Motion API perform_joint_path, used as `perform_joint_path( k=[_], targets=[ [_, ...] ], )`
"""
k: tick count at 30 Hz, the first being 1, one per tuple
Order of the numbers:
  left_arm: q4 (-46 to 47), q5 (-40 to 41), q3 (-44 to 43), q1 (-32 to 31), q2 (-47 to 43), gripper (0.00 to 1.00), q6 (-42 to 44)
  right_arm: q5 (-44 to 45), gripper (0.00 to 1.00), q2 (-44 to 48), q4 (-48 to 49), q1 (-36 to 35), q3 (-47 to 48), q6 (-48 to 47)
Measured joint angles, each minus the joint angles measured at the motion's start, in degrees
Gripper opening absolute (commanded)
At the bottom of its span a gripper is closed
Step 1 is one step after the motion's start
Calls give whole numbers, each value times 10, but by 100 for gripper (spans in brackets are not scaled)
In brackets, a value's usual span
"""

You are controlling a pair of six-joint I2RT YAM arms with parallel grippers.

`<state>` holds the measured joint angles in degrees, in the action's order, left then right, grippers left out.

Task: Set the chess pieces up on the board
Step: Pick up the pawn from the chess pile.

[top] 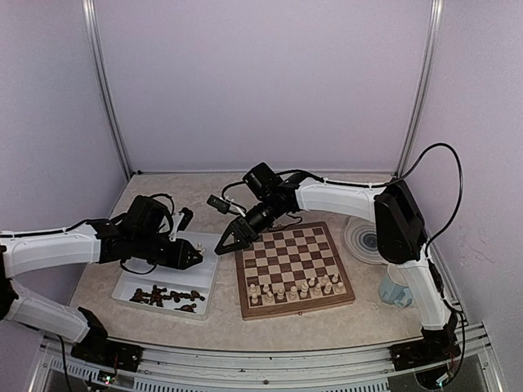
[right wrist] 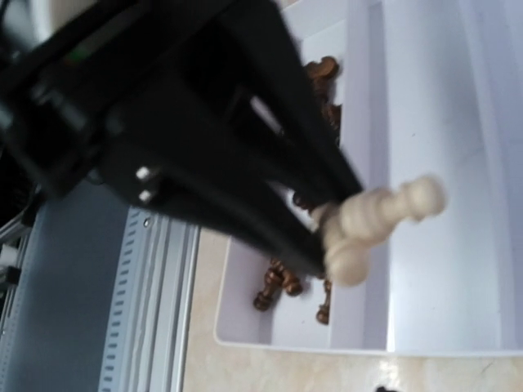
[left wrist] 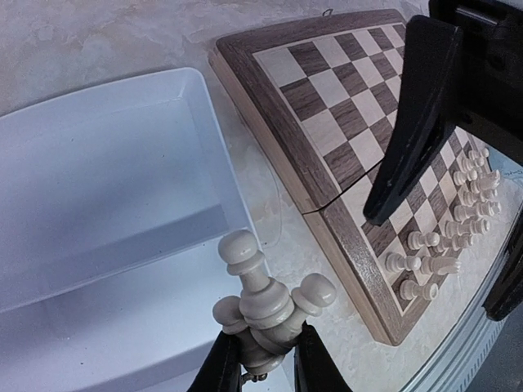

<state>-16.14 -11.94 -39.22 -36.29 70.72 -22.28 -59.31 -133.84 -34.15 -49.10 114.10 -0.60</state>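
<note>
Your left gripper [left wrist: 265, 363] is clamped on a small bunch of smooth, turned cream pieces [left wrist: 261, 298] above the glossy white tray [left wrist: 106, 131]. The tallest runs in line with the fingers, its round head pointing away from them. Your right gripper [top: 234, 240] hangs with jaws apart at the far left corner of the checked wooden board [left wrist: 270, 106]. Dark pieces [top: 167, 296] lie tumbled in the tray's near compartment. A cream row [top: 298, 287] stands upright along the board's near edge.

Smooth, satiny cream turned-wood chess pieces [left wrist: 265, 302], square dark-brown-and-cream checked wooden board [left wrist: 327, 122] with a low sheen and visible grain, glossy white rectangular plastic tray [left wrist: 122, 163], mottled beige stone-look tabletop [left wrist: 82, 33], ribbed grey metal rail [right wrist: 151, 302]
</note>
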Motion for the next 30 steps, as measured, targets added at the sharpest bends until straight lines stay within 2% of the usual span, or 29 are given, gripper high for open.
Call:
perform_joint_path(
  k=[7,21,30],
  targets=[
    [4,-14,2,0,0,11,-4,4,50,-32,8,-10,42,15],
    [16,-38,6,-12,0,11,-4,42,35,-42,10,-24,63,16],
    [16,-43,6,-14,0,11,-4,46,17,-51,9,-24,64,16]
  ],
)
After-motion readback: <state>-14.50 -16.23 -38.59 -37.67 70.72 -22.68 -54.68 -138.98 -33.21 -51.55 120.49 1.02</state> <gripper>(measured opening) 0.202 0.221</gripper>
